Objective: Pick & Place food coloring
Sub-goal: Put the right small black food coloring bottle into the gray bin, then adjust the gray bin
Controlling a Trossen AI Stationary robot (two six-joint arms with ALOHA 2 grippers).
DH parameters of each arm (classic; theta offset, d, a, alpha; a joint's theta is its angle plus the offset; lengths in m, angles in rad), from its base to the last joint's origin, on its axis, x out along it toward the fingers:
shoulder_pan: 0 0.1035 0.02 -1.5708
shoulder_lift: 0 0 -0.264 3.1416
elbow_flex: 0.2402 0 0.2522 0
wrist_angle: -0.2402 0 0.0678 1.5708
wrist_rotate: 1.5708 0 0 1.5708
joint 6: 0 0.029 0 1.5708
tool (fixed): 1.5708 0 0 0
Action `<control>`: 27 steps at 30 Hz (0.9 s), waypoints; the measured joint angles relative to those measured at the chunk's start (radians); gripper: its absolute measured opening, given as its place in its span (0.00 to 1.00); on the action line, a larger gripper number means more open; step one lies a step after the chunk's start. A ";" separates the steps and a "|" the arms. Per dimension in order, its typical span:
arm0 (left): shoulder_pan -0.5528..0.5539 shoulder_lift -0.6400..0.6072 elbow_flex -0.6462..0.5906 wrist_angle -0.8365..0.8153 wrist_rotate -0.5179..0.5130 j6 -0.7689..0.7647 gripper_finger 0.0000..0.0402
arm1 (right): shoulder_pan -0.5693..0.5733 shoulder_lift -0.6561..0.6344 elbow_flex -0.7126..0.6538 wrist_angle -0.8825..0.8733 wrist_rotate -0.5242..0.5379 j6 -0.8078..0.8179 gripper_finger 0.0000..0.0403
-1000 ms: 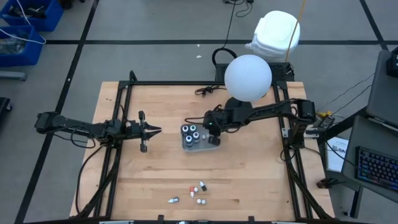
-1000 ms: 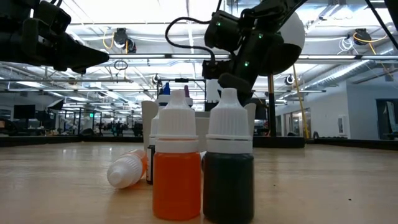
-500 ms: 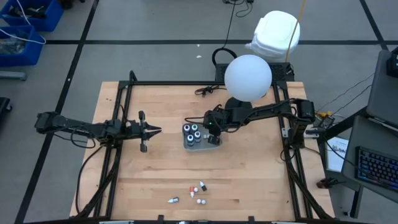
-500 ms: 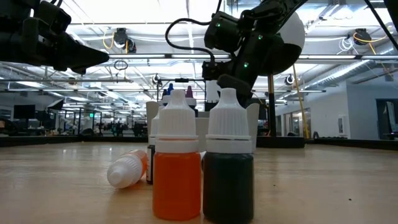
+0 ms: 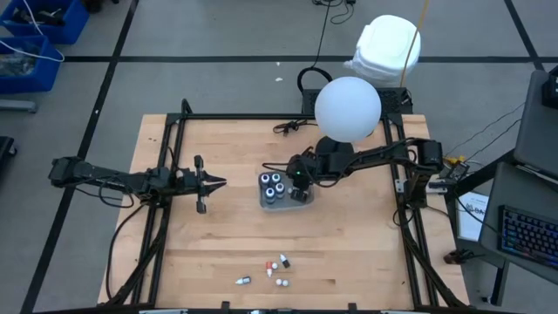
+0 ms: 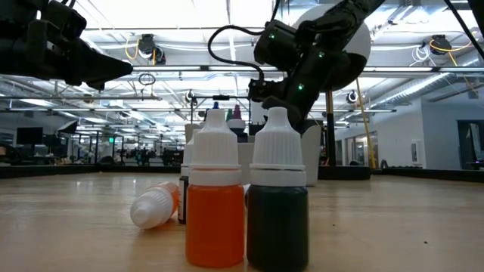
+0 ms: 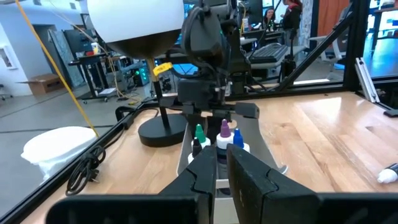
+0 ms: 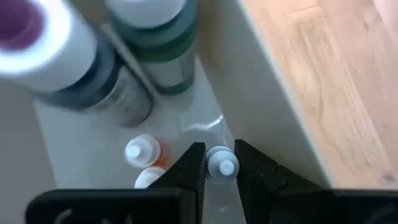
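Observation:
A clear tray [image 5: 301,202] sits mid-table with dark round jars [image 5: 270,185] standing in its left part. My right gripper [image 5: 300,181] reaches down into the tray's right part and is shut on a tiny white-capped dropper bottle [image 8: 221,167]. Two more dropper bottles [image 8: 142,151] stand on the tray floor beside it. Several dropper bottles [image 5: 275,266] stay near the table's near edge: in the low view an orange one [image 6: 215,208] and a dark green one [image 6: 277,211] stand upright, and another [image 6: 155,205] lies on its side. My left gripper [image 5: 218,182] hovers slightly open, left of the tray. My right gripper pinches the dropper bottle's white cap [image 8: 229,168] between its two fingers [image 8: 191,163], coming from above and pointing down into the tray. The bottle's body is hidden under the cap and fingers, so whether it stands on the tray floor cannot be told.
The tray's wall [image 8: 261,81] runs close by the right fingers, and the jars [image 8: 68,56] stand just beyond. A white globe lamp [image 5: 348,108] hangs over the right arm. Bare wood lies between the tray and the near-edge bottles.
My right gripper has shifted a little toward the table's right edge. The tray with its jars has slid slightly the same way. My left arm has stayed where it was.

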 joint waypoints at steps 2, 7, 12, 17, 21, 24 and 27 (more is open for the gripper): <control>0.000 0.000 0.000 0.000 0.000 0.000 0.12 | -0.004 -0.001 -0.004 0.002 0.001 -0.003 0.14; 0.000 0.000 0.000 0.000 0.000 0.000 0.12 | -0.004 -0.001 -0.006 0.016 -0.001 -0.026 0.19; 0.000 0.000 0.000 0.000 0.000 -0.009 0.12 | -0.005 -0.012 -0.008 0.005 -0.003 -0.025 0.29; 0.000 0.000 0.000 -0.001 0.000 -0.030 0.12 | -0.006 -0.063 -0.012 -0.071 -0.002 -0.015 0.34; 0.000 0.000 0.000 -0.001 0.000 -0.043 0.12 | -0.003 -0.162 -0.011 -0.202 0.047 0.007 0.35; 0.000 0.000 0.000 -0.001 0.000 -0.050 0.12 | 0.011 -0.262 -0.011 -0.304 0.093 0.009 0.35; 0.000 0.000 0.000 -0.001 0.000 -0.057 0.12 | 0.038 -0.387 -0.016 -0.358 0.104 0.007 0.33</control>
